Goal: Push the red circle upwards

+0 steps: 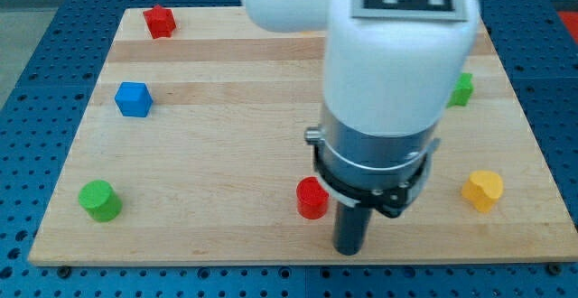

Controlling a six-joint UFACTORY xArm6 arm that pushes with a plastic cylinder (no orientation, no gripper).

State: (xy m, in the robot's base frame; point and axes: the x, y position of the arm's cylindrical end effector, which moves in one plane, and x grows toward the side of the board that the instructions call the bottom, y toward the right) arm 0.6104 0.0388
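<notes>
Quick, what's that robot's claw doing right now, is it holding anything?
No claw: my tip holds nothing, just right of and slightly below the red circle; whether they touch cannot be told.

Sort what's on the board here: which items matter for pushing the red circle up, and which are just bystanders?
Job: red circle; my tip, just right of and below it.
Lying about: red block, blue cube, green cylinder, yellow block, green block.
</notes>
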